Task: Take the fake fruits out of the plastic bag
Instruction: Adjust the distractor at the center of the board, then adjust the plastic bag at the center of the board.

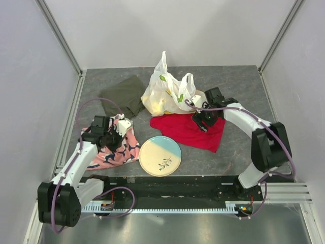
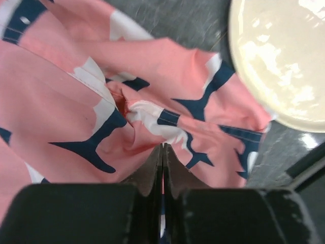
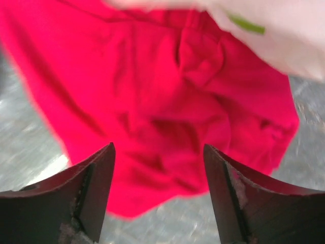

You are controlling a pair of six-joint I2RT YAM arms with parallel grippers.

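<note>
Jaws of the left gripper [image 2: 163,152] were pressed flat together, with nothing seen between them, and hung above the pink patterned cloth [image 2: 76,101] at the near left of the table [image 1: 238,86]. Jaws of the right gripper [image 3: 159,168] stood wide apart, holding nothing, above the red cloth [image 1: 188,129] right of centre. Nearest the arm bases, between the two cloths, lay the round cream-and-blue plate [image 1: 160,156], its rim just beside the pink cloth and close to the near corner of the red one. Beyond the red cloth, and overlapping its far edge, sat the plastic bag [image 1: 167,91], white and crinkled, both handle loops raised, just beside the right gripper. The fake fruits [image 1: 161,105] were inside the bag, visible only as dim yellow shapes through its wall; their number could not be told. Left of the bag lay a dark olive cloth [image 1: 124,95].
</note>
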